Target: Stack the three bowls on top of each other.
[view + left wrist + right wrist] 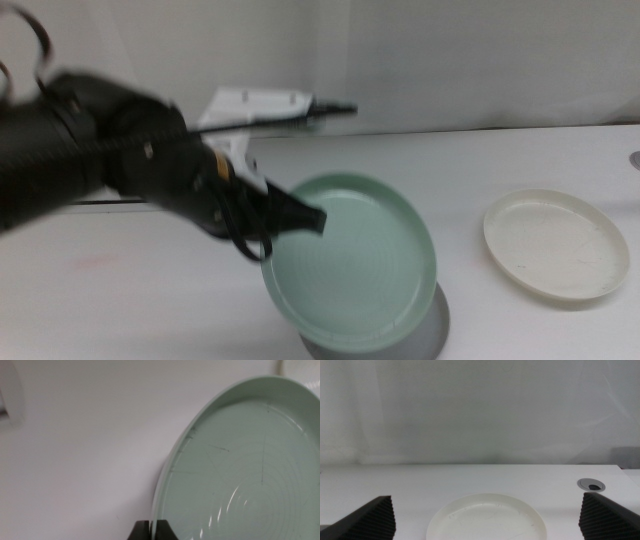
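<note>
My left gripper (303, 216) comes in from the left and is shut on the left rim of the mint green bowl (355, 262), which is held tilted above the table's middle front. The left wrist view shows that rim pinched between the jaws of the left gripper (152, 531), with the green bowl (245, 470) filling the right half of the picture. A dark grey sliver (435, 325) shows under the green bowl's near edge; I cannot tell whether it is the grey bowl or a shadow. The cream-white bowl (556, 243) lies flat at the right. My right gripper (485, 506) waits open in front of the cream bowl (487, 519), out of the middle view.
A flat white panel (255, 105) with a dark slot lies level with the table top behind the left arm. A round cable hole (590, 485) is set in the table at the far right. A pale wall closes off the back.
</note>
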Available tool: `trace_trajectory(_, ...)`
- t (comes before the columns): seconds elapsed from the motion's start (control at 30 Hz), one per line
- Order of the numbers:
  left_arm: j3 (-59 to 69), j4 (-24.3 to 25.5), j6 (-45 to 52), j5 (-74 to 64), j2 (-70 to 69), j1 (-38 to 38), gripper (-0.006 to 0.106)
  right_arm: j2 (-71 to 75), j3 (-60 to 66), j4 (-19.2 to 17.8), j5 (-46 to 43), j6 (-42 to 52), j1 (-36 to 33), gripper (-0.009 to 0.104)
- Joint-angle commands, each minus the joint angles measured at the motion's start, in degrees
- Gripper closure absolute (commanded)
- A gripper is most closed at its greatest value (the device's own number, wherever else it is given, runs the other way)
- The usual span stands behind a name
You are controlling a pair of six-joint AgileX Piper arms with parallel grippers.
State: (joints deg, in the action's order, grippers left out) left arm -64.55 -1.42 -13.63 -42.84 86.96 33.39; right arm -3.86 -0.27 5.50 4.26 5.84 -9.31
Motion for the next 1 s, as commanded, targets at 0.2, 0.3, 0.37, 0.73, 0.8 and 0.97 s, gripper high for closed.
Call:
trace_trajectory(0.2,5.37,-3.83,-1.14,9.84,4.09,0.82,0.103,0.26,1.12,-0.32,0.08,0.16,0.24,-0.008)
trace_trajectory(0.3,5.37,-5.07,-0.98,11.21,6.29,0.82,0.103,0.26,1.12,-0.32,0.08,0.16,0.24,-0.008)
trace_trajectory(0.37,5.37,-5.32,-0.98,11.84,7.87,0.82,0.103,0.26,1.12,-0.32,0.08,0.16,0.24,-0.008)
trace_trajectory(0.73,5.37,-7.04,-0.85,14.12,13.6,3.23,0.103,0.26,1.12,-0.32,0.08,0.16,0.24,-0.008)
trace_trajectory(0.8,5.37,-7.04,-0.85,14.12,14.68,3.65,0.103,0.26,1.12,-0.32,0.08,0.16,0.24,-0.008)
trace_trajectory(0.97,5.37,-7.04,-0.96,14.12,15.79,3.85,0.103,0.26,1.12,-0.32,0.08,0.16,0.24,-0.008)
